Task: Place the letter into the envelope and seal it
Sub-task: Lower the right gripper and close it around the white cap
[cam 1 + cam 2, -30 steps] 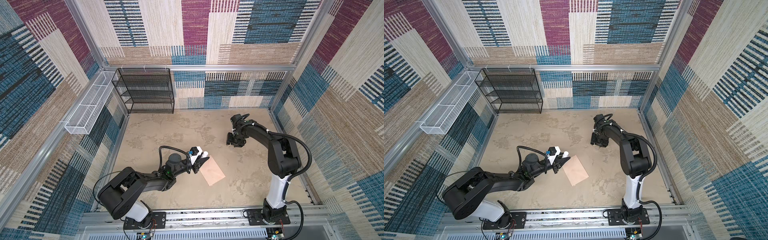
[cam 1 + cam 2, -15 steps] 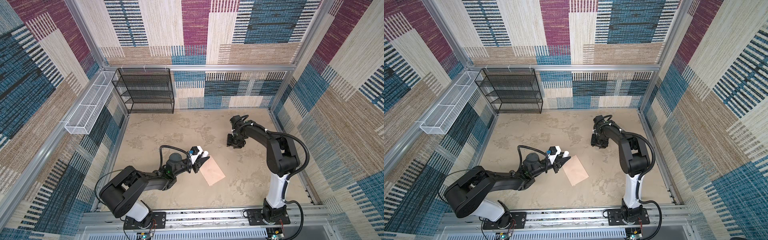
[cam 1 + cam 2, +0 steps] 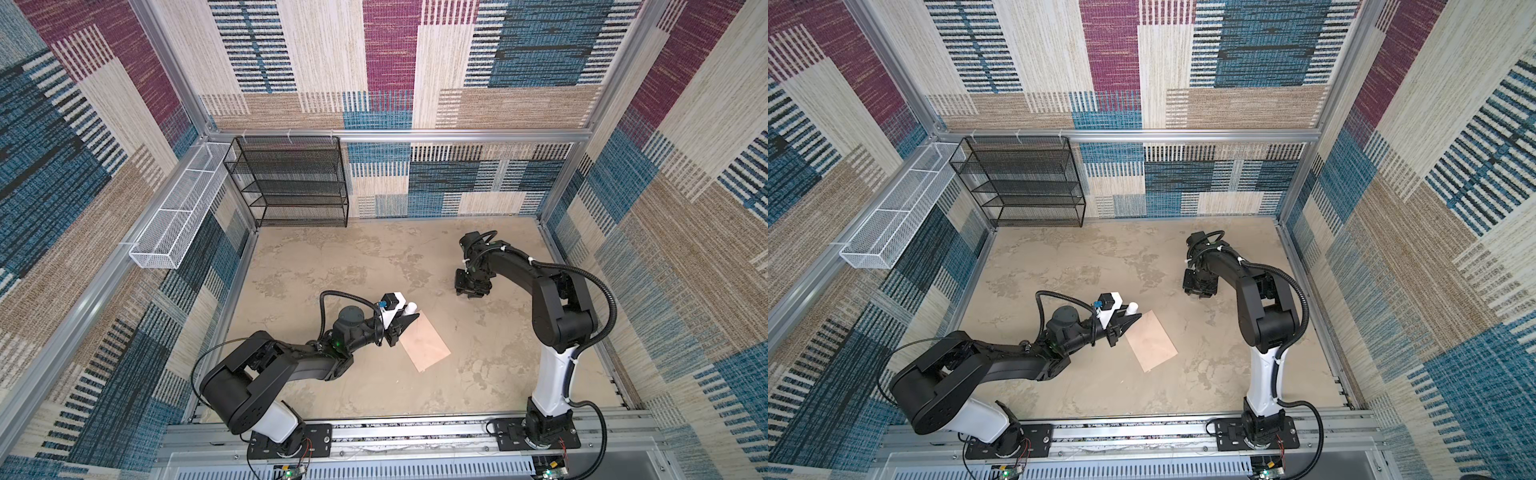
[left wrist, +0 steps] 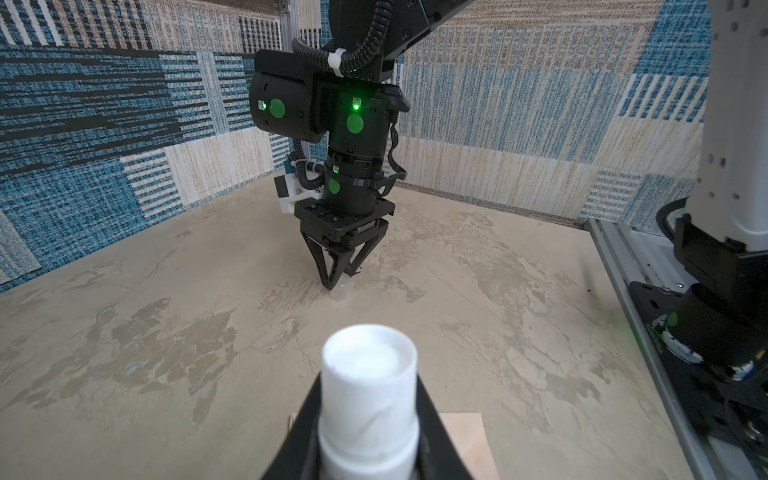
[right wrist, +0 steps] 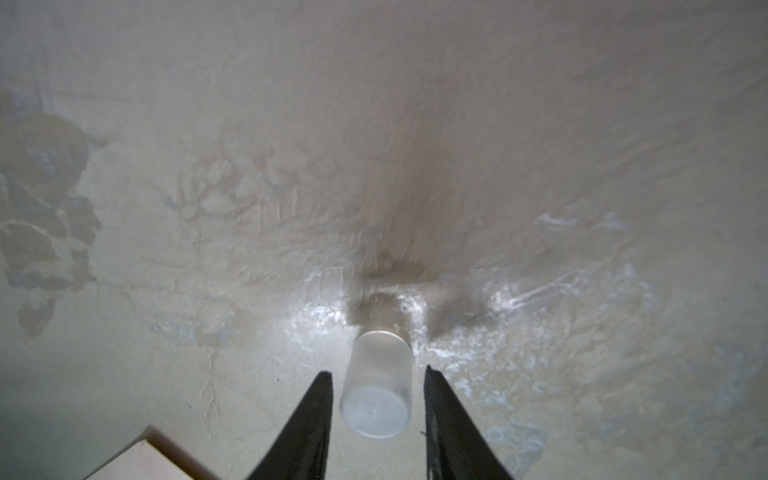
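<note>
Two pairs of jaws are working well apart. The left jaws are clamping a white tube [image 4: 369, 399], just beside the envelope [image 3: 426, 347], which is lying flat on the counter [image 3: 332, 266]. No letter is showing, so it is probably sitting inside already. The right jaws are standing part-open astride a frosted cap [image 5: 376, 395], gripping nothing. Sealing is looking unfinished.

Peach-pink envelope [image 3: 426, 345], white tube [image 4: 370, 386], mottled beige table [image 3: 332, 257]

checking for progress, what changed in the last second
The right gripper has dipped slightly toward the table, jaws straddling the frosted cap without gripping it yet. The left gripper keeps hold of the white tube; the envelope lies where it was.
</note>
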Motion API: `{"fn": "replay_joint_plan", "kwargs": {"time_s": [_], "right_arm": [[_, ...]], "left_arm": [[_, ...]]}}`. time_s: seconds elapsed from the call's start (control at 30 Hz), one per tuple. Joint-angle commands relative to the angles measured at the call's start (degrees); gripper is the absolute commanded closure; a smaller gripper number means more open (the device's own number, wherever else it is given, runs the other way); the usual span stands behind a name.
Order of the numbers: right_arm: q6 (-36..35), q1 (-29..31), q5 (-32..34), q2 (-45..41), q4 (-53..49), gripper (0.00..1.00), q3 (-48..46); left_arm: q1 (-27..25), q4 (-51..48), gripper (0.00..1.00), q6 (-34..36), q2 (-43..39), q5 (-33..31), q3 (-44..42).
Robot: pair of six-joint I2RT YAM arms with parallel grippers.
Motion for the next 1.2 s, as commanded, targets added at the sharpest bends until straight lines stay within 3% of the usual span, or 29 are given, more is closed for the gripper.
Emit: {"fn": "replay_joint_plan", "kwargs": {"time_s": [0.0, 0.87, 0.97, 1.17], "right_arm": [[0.7, 0.0, 0.8, 0.0, 0.1, 0.62, 0.6], [0.0, 0.0, 0.4, -1.9, -2.1, 0.75, 2.2], [-1.2, 0.1, -2.7, -5.6, -2.9, 0.75, 2.8], [-4.3, 0.3, -16.4, -16.4, -0.7, 0.74, 0.9]], "left_arm": [[0.0, 3.5, 1.0, 0.7, 0.4, 0.5, 0.3], [0.2, 5.0, 1.0, 0.6, 1.3, 0.4, 0.4], [0.3, 4.8, 1.0, 0.6, 0.5, 0.4, 0.4], [0.3, -0.2, 1.0, 1.9, -3.7, 0.5, 0.3]]}}
